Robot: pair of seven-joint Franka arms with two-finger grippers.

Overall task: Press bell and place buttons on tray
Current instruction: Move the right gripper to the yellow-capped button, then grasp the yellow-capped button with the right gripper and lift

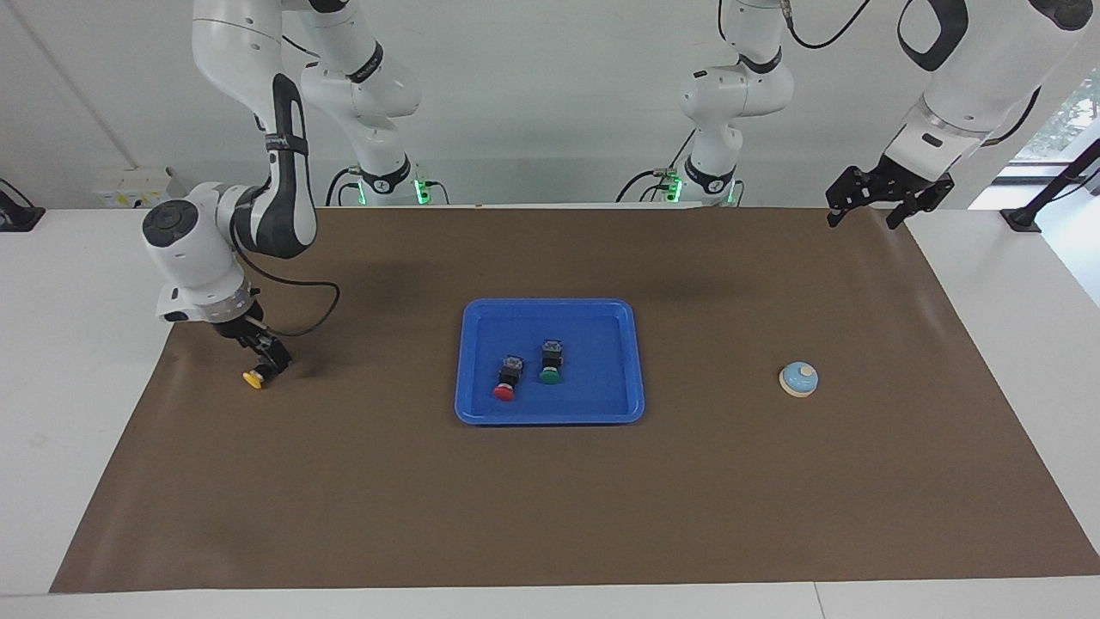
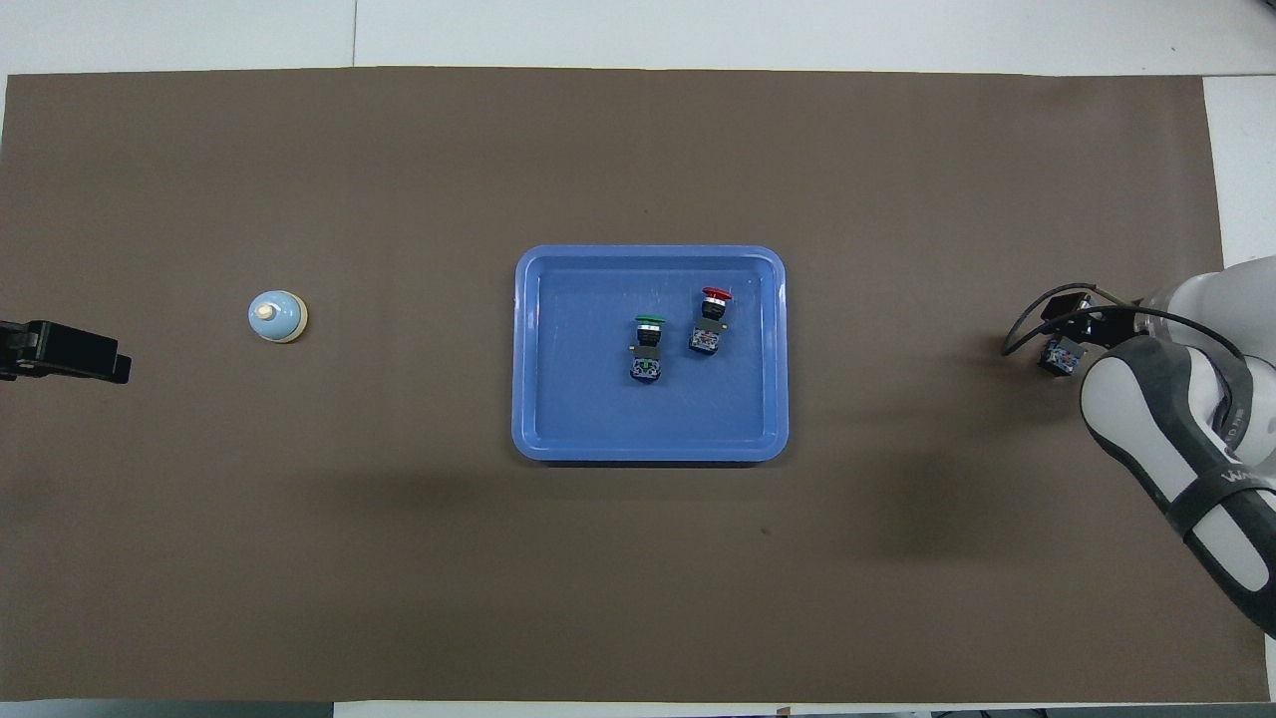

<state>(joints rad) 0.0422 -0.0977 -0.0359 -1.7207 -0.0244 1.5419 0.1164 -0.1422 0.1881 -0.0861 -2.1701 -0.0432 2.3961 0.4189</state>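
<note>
Right gripper: down at the yellow button by the right arm's end of the bench, fingers spread apart around its dark body; can't tell if they actually touch it.
Yellow button: lying on its side on the brown mat, cap pointing away from the robots, well apart from the tray.
Tray: bright blue, sitting mid-mat.
Red button: on its side in the tray, cap away from the robots.
Green button: right beside the red one in the tray, same way round, a bit nearer the robots and more toward the left arm's end.
Bell: light blue dome with a cream knob, out on the mat toward the left arm's end, nothing touching it.
Left gripper: waiting up over the mat's edge on its own end, fingers apart, holding nothing.
</note>
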